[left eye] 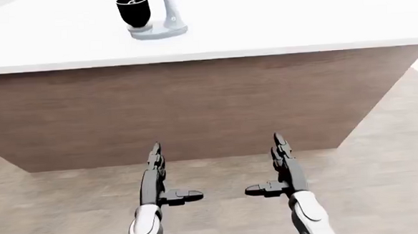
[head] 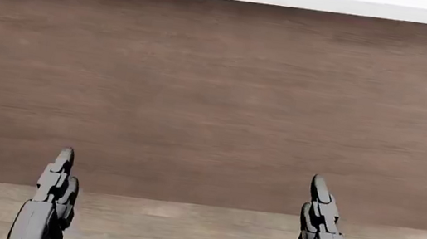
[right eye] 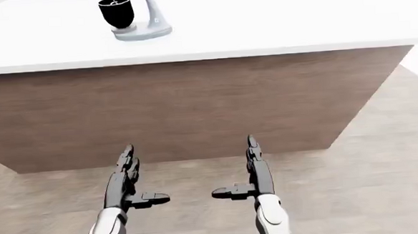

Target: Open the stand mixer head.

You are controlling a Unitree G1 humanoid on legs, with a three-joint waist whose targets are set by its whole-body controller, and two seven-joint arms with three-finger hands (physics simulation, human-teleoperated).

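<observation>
A grey stand mixer [left eye: 162,24] with a black bowl [left eye: 134,11] stands on the white counter [left eye: 276,22] at the top left of the left-eye view; its head is cut off by the top edge. It also shows in the right-eye view [right eye: 141,24]. My left hand [left eye: 157,176] and right hand [left eye: 277,167] are held low over the floor, fingers stretched out, open and empty, far below the mixer.
The counter's brown wood side panel [left eye: 194,107] stands between me and the mixer and fills the head view [head: 216,101]. Wood-look floor [left eye: 383,156] lies below and to the right of the counter's corner.
</observation>
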